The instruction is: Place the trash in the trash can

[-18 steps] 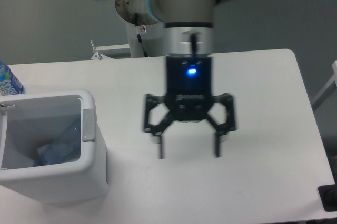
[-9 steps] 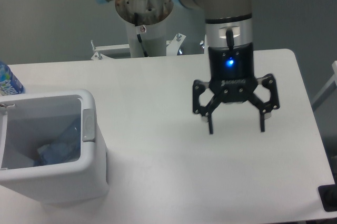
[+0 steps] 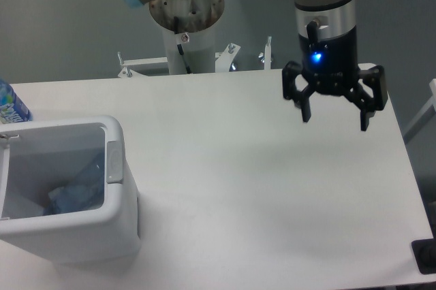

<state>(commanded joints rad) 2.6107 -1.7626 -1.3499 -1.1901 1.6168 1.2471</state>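
Two spread fingers of the empty hand (image 3: 335, 121) hang near the table's (image 3: 272, 201) far-right edge.

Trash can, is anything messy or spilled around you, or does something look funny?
Nothing stands out. The trash can stands upright at the table's left front, with crumpled trash lying inside it, not spilled over. The tool hangs open and empty above the far right of the table. A blue-labelled bottle peeks in at the left edge.

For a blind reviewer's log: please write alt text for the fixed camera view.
A black two-finger gripper hangs open and empty above the far right of a white table. At near left, a white rectangular plastic trash can holds a clear flattened plastic bottle.
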